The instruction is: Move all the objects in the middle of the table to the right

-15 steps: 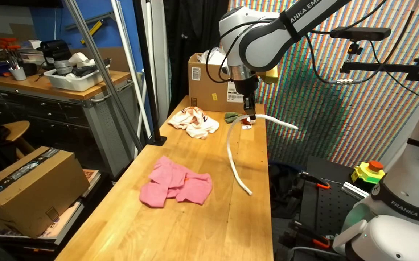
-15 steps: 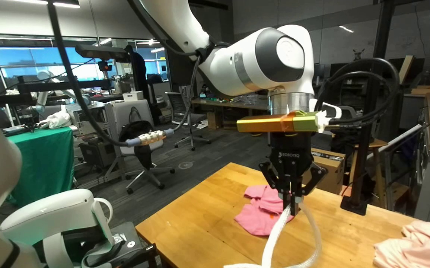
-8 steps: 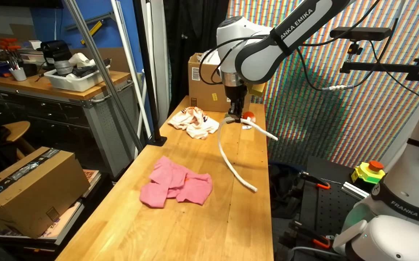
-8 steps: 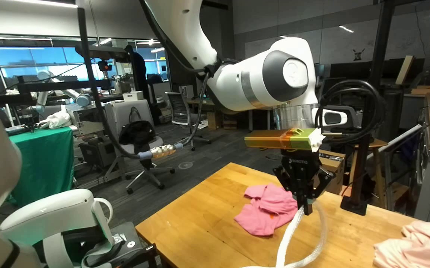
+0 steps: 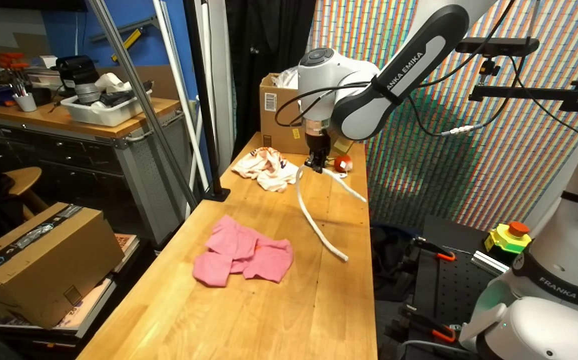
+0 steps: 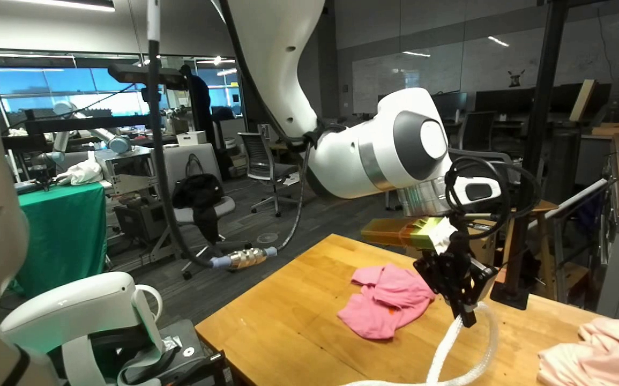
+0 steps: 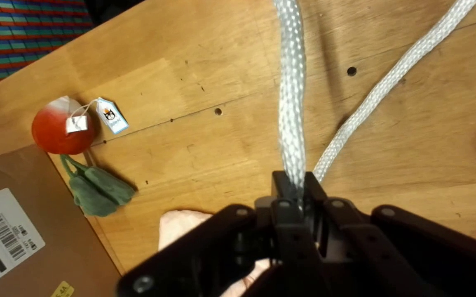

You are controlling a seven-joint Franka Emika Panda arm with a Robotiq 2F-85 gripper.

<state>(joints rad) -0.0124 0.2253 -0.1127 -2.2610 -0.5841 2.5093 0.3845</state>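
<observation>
My gripper (image 5: 317, 169) is shut on a white braided rope (image 5: 314, 225) near the table's far end. In the wrist view the rope (image 7: 291, 95) runs up from between the fingertips (image 7: 297, 179), and another length runs off to the upper right. In an exterior view the gripper (image 6: 467, 321) is tilted and the rope (image 6: 445, 346) hangs down in a loop. A crumpled pink cloth (image 5: 243, 250) lies mid-table. A cream cloth (image 5: 267, 169) lies beside the gripper. A red round plush (image 7: 58, 130) with a tag and a green plush piece (image 7: 99, 192) lie by the box.
A cardboard box (image 5: 281, 120) stands at the table's far end. A black upright post (image 6: 510, 296) stands at the table (image 6: 271, 311) edge, near the cream cloth. The robot base (image 5: 554, 265) and a camera arm (image 5: 534, 93) are off the table's opposite side.
My gripper has come down and shifted away from the robot-side table edge, and the wrist has tilted. The held rope has moved with it. The red plush shows more clearly. The cloths have not moved.
</observation>
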